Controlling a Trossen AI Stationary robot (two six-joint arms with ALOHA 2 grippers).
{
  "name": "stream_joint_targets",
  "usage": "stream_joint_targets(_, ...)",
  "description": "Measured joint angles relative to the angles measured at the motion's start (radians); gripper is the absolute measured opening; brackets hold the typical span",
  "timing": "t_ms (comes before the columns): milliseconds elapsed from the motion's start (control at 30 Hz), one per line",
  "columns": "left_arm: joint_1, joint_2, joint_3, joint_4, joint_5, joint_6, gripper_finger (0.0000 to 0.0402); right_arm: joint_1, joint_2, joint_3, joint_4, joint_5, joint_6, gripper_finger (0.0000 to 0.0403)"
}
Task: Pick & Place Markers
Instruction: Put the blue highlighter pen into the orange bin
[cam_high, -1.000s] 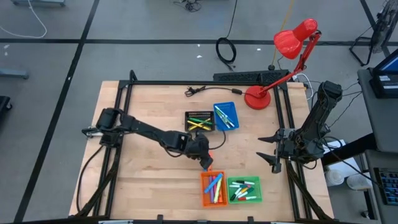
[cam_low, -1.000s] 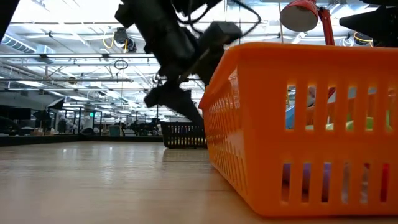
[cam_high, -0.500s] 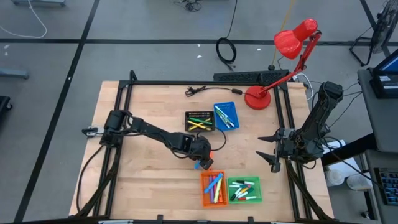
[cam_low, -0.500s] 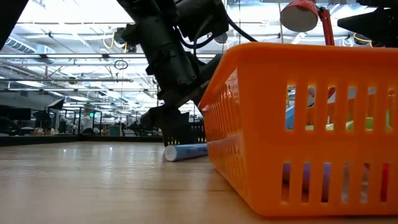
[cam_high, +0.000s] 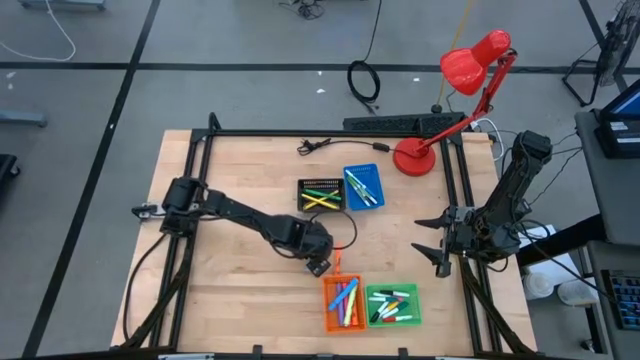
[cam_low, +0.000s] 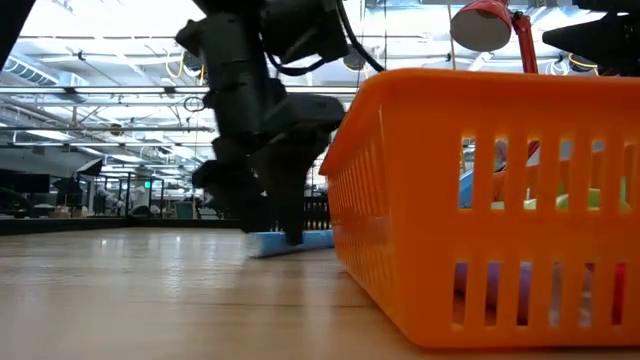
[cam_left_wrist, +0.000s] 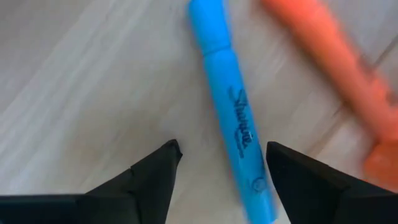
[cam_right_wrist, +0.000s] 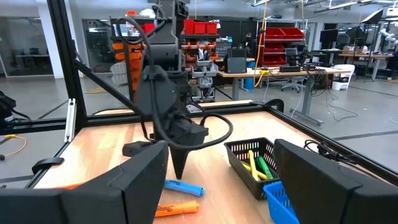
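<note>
On the pale butcher-block wooden counter (cam_high: 230, 260), framed by black rails, my left claw (cam_high: 318, 266) is down at the surface, just off the far left corner of the orange slotted plastic tray (cam_high: 342, 303). Its two dark fingers (cam_left_wrist: 146, 183) stand apart, gripping nothing, and straddle a slim blue highlighter marker (cam_left_wrist: 233, 118) that lies flat on the wood between them. Black script along the blue barrel reads "Sharpie". Beside it lies an orange highlighter marker (cam_left_wrist: 329, 81), also loose on the wood; the right wrist view shows the two close together, the blue one (cam_right_wrist: 183, 186) and the orange one (cam_right_wrist: 176, 208).

I count four small rectangular trays: the orange one, a green slotted plastic tray (cam_high: 393, 305) touching its side, a black slotted plastic tray (cam_high: 321, 195) and a blue slotted plastic tray (cam_high: 362, 186) farther back, side by side. All four hold markers, too tangled for me to count. A red desk lamp (cam_high: 452, 95) stands at the far right corner.

My right claw (cam_high: 432, 247) waits at the right edge of the counter, its fingers spread wide and empty.

Beyond the counter lies a grey floor with dark lines; level views show a big workshop hall with ceiling lights, red storage bins on shelves and other tables.
</note>
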Motion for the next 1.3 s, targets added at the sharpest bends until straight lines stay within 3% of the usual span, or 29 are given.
stream_joint_targets(233, -0.028, -0.001, 0.000, -0.072, -0.066, -0.030, 0.0194, 0.000, 0.000, 0.000, 0.000, 0.000, 0.003, 0.0279)
stream_joint_targets(467, -0.034, -0.001, -0.002, -0.090, -0.099, -0.058, 0.0062, 0.000, 0.000, 0.000, -0.065, 0.000, 0.085, 0.0279)
stream_joint_targets(600, -0.040, -0.009, -0.004, -0.082, -0.137, 0.016, 0.0060, 0.000, 0.000, 0.000, -0.075, 0.000, 0.091, 0.0279)
stream_joint_targets(800, -0.111, -0.123, -0.018, -0.068, -0.227, 0.015, 0.0060, 0.000, 0.000, 0.000, -0.075, 0.002, 0.085, 0.0279)
stream_joint_targets(1033, -0.267, -0.285, -0.012, 0.263, -0.409, 0.065, 0.0060, -0.001, 0.000, 0.000, -0.071, 0.005, 0.087, 0.0279)
stream_joint_targets(1200, -0.344, -0.268, -0.006, 0.579, -0.395, 0.220, 0.0060, -0.002, 0.000, 0.000, -0.068, 0.005, 0.090, 0.0279)
stream_joint_targets(1300, -0.353, -0.206, -0.009, 0.609, -0.389, 0.235, 0.0060, -0.006, 0.000, 0.000, -0.068, 0.005, 0.090, 0.0279)
